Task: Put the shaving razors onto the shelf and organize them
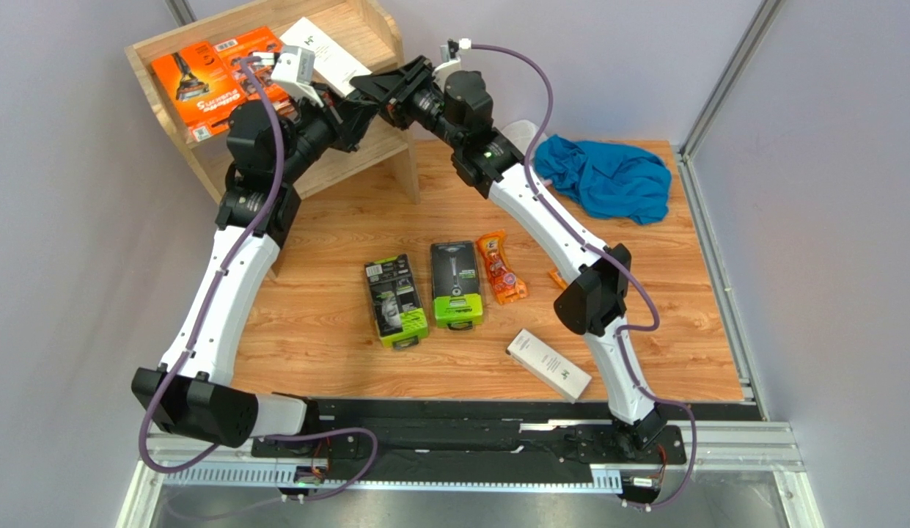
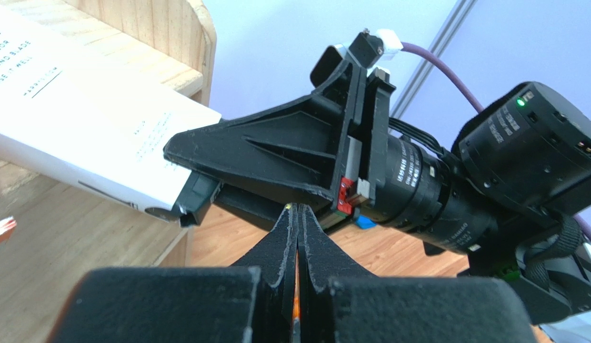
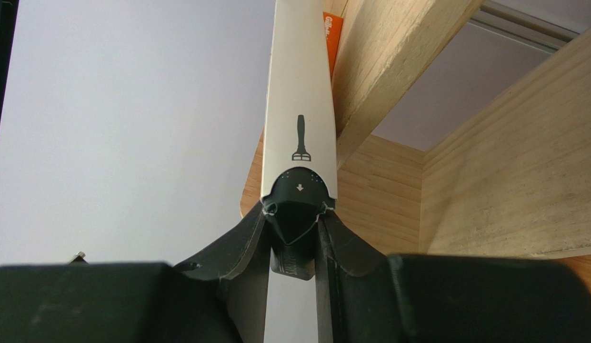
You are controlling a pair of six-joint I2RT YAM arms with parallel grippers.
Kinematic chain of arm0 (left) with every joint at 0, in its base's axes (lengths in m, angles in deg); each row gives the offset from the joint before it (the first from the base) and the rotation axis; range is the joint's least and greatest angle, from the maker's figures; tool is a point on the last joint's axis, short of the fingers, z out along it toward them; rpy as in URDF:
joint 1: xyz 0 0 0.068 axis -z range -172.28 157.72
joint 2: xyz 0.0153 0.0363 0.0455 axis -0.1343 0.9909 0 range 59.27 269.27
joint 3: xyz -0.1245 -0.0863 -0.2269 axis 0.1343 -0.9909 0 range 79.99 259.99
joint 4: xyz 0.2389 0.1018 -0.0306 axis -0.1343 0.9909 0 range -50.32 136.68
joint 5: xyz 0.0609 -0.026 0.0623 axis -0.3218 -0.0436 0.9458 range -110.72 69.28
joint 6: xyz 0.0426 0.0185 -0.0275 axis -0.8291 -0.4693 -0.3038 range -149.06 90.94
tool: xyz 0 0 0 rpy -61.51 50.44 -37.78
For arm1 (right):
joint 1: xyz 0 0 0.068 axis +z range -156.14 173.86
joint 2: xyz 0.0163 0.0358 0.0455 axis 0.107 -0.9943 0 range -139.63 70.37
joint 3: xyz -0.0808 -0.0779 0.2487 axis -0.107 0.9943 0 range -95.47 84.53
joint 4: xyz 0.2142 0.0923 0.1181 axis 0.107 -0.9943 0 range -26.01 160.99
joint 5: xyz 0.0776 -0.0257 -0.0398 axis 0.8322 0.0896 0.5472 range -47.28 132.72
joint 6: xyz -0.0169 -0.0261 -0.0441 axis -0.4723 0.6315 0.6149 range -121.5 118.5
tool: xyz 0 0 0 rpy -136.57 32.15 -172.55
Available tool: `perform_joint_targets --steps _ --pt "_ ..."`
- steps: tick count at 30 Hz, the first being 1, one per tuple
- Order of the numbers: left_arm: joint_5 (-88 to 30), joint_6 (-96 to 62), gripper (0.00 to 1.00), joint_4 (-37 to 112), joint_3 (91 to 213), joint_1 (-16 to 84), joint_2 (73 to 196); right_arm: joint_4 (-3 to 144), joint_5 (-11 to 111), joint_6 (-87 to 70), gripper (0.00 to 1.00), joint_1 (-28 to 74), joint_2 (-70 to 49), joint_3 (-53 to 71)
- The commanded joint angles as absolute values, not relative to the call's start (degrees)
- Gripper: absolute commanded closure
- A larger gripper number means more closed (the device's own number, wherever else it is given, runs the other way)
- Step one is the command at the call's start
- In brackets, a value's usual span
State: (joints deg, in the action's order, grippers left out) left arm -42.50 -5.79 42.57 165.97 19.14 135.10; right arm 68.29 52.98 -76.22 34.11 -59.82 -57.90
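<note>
- Right gripper [image 3: 298, 218] pinches the slim white box [image 3: 299, 93] by its black end; we fear it snags the shelf [image 3: 391, 64] plank and twists loose.
- Left gripper [image 2: 297, 214], clenched shut, sits near; the two could collide.

The left arm [image 1: 283, 132] and right arm [image 1: 470, 110] crowd the front of the shelf [image 1: 407, 165]. On its top tier, flat orange packs [image 1: 206, 83] fill the left and a white box [image 1: 321, 50] the middle; the right end is bare.
</note>
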Motion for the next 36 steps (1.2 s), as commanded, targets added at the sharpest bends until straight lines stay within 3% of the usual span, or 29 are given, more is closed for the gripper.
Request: perform_joint_targets --steps 1,12,27,36 --pt "-43.0 -4.2 1.00 38.6 167.4 18.7 137.4 70.5 54.9 -76.7 0.78 34.1 -57.1 -58.4" --pt "-38.7 -3.6 1.00 34.3 165.4 18.8 138.2 72.1 55.9 -76.8 0.75 34.1 -56.8 -58.5" --pt "-29.9 -5.8 1.00 33.7 168.2 18.7 140.3 74.4 56.1 -75.8 0.40 34.1 -56.7 -61.2" --pt "-28.5 -6.4 1.00 33.7 172.9 18.4 144.6 73.3 57.9 -74.7 0.31 33.5 -53.7 -57.0"
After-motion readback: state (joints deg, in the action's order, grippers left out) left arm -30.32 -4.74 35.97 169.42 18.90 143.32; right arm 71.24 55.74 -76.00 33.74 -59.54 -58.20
